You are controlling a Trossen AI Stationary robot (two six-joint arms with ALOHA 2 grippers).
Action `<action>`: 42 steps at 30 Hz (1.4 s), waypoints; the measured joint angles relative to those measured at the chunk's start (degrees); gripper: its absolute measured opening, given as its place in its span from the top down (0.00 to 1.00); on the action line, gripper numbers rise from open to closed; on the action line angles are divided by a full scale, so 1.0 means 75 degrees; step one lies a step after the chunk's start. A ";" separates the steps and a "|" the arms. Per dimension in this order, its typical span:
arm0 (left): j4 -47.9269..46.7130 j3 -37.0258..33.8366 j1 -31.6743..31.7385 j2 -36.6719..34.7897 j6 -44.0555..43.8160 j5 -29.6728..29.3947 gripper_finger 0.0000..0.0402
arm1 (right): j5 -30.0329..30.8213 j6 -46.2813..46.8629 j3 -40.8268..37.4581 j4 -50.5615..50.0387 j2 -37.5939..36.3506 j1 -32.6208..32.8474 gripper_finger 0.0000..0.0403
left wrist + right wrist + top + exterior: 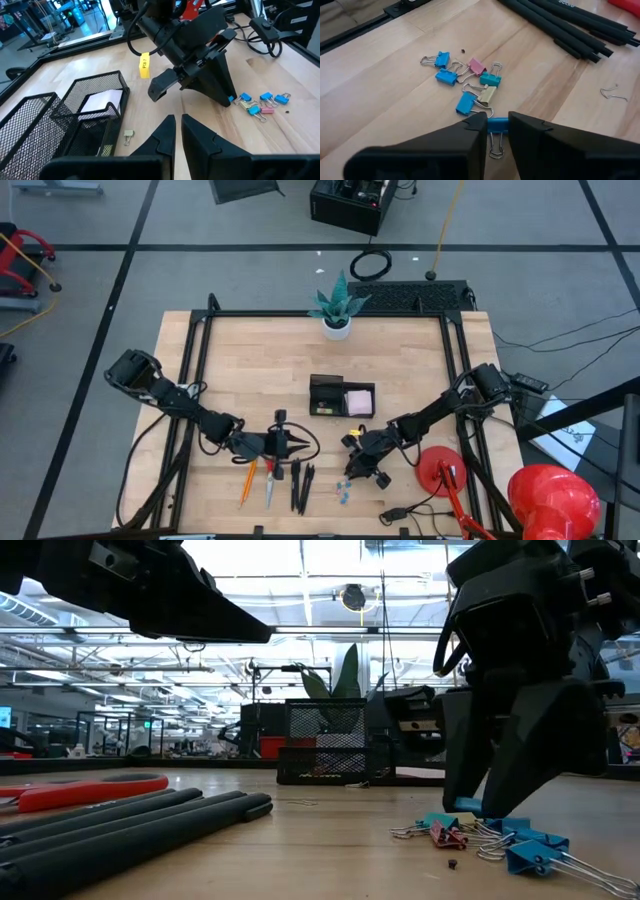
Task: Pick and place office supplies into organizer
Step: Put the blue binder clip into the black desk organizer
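Pinching a blue binder clip point(496, 124) between its fingertips, the right gripper point(497, 125) is reaching down to the table point(400, 350) at the edge of the small pile of clips point(465, 82), with the clip's wire handles sticking out past the fingers. The other clips, blue, pink, teal and a pale one, are lying loose in a cluster just beside it on the wood. The left gripper point(177, 131) is hovering with its fingers drawn together and nothing between them, pointing toward the right arm from above the black pens point(301, 485). Those four pens are lying side by side near the front edge, with the red-handled scissors point(271, 480) and the orange pencil point(247, 483) next to them. The black mesh organizer point(342, 396) is sitting near the middle of the table, a pink sticky-note pad point(359, 401) already resting in one compartment. A tiny yellow label point(144, 66) is attached to the right arm in the left wrist view. A potted plant point(337, 308) is standing at the far edge.
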 joint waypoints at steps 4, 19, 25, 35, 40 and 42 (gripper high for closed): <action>-0.0005 0.0000 0.0011 0.0000 0.0003 0.0000 0.91 | 0.0165 0.0208 -0.0018 -0.0089 -0.0337 -0.0010 0.84; -0.0088 0.0000 0.0055 0.0000 -0.0208 0.0002 0.91 | 0.3909 0.0383 -0.0001 -0.0523 -0.3119 0.0169 0.86; -0.0202 0.0000 0.0055 0.0000 -0.0215 0.0003 0.91 | 0.4055 0.0870 -0.0001 -0.0405 -0.2943 0.0018 0.82; -0.0242 0.0000 0.0055 0.0000 -0.0224 0.0000 0.91 | 0.4037 0.0760 0.0002 0.0096 -0.2752 -0.0492 0.86; -0.0242 0.0000 0.0055 0.0000 -0.0221 0.0000 0.91 | 0.3544 0.0809 0.0000 0.0060 -0.2739 -0.1132 0.85; -0.0242 0.0000 0.0055 0.0000 -0.0208 0.0000 0.91 | 0.3294 0.0836 0.0002 0.0122 -0.2659 -0.1378 0.85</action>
